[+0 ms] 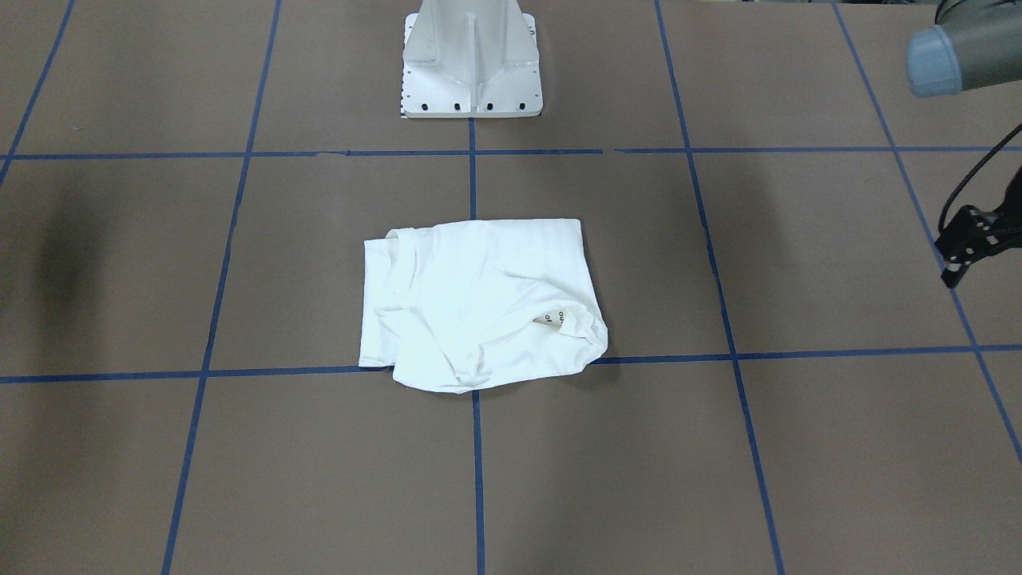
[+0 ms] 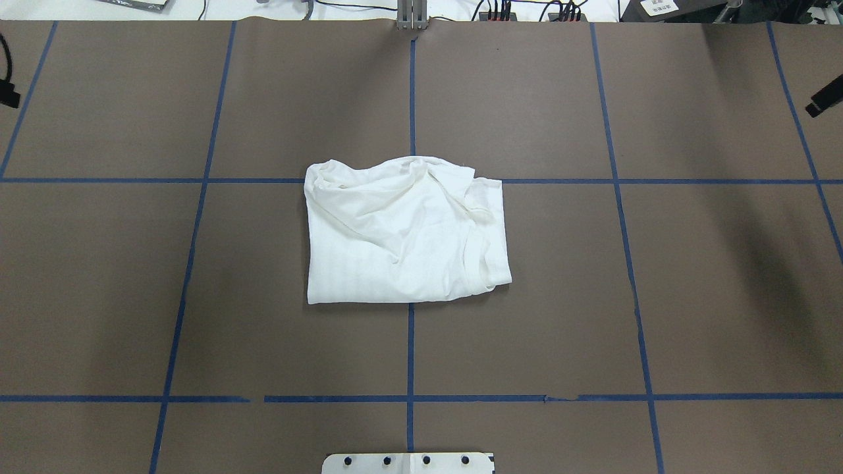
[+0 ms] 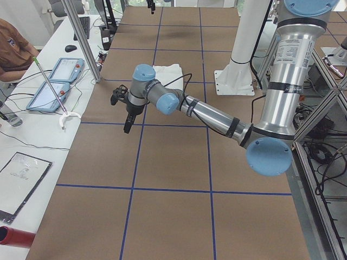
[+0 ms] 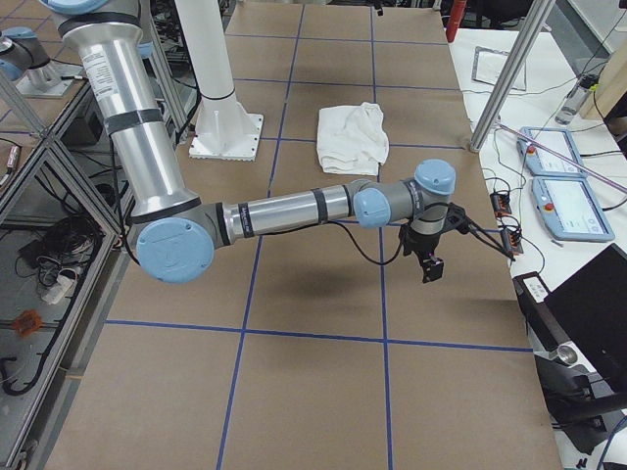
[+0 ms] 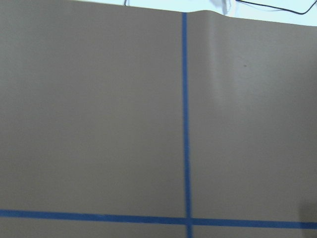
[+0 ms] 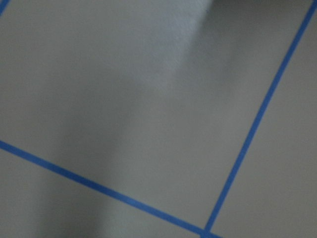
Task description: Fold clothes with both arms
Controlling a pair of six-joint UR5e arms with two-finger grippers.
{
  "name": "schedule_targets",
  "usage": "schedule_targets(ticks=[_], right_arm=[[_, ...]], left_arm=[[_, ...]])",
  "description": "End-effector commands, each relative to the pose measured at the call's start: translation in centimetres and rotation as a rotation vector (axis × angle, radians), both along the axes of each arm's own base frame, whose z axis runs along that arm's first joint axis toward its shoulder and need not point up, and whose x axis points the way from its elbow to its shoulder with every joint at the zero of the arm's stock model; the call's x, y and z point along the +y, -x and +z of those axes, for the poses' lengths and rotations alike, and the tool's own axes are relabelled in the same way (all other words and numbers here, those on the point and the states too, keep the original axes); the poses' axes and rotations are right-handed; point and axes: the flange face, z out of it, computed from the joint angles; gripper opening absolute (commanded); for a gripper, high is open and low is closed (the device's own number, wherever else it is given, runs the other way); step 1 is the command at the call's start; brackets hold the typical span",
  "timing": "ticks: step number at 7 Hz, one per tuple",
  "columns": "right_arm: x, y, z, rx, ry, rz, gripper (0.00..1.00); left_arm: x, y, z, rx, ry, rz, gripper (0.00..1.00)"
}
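white shirt (image 2: pixel 405 230) lies folded at the table (image 2: pixel 197 296) centre; we read only "of" on its black print (image 1: pixel 551 318). left gripper (image 1: pixel 952 275) and right gripper (image 4: pixel 429 272) hang well apart from it; both are wide open.

Shirt (image 1: pixel 479 303) print is mostly folded under. A few letters show at its left fold, too small to read. Left tool (image 1: pixel 956 267) is half cut by the picture's edge, jaws wide open. Right tool (image 2: pixel 824 103) is clipped in the overhead view, likewise wide open. Right wrist view of the tabletop (image 6: pixel 148 99) is blurred.
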Motion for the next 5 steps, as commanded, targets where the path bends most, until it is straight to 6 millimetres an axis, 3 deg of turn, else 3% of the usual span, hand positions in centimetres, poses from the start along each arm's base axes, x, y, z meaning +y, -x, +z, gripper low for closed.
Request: schedule_targets(ticks=[1, 2, 3, 4, 5], right_arm=[[5.2, -5.0, 6.0, -0.107, 0.097, 0.027, 1.0], [5.4, -5.0, 5.9, -0.11, 0.085, 0.026, 1.0], [5.4, -5.2, 4.1, -0.097, 0.039, 0.025, 1.0], [5.9, -5.8, 4.1, -0.064, 0.029, 0.038, 1.0], [6.7, -6.3, 4.5, -0.002, 0.025, 0.055, 1.0]], left_arm=[[3.7, 9.4, 9.3, -0.11, -0.029, 0.135, 1.0], [5.0, 9.3, 12.9, -0.006, 0.029, 0.198, 1.0], [4.9, 9.5, 13.0, 0.038, 0.075, 0.143, 1.0], [4.4, 9.5, 12.8, 0.049, 0.059, 0.102, 1.0], [5.3, 10.1, 14.2, 0.049, 0.063, 0.096, 1.0]])
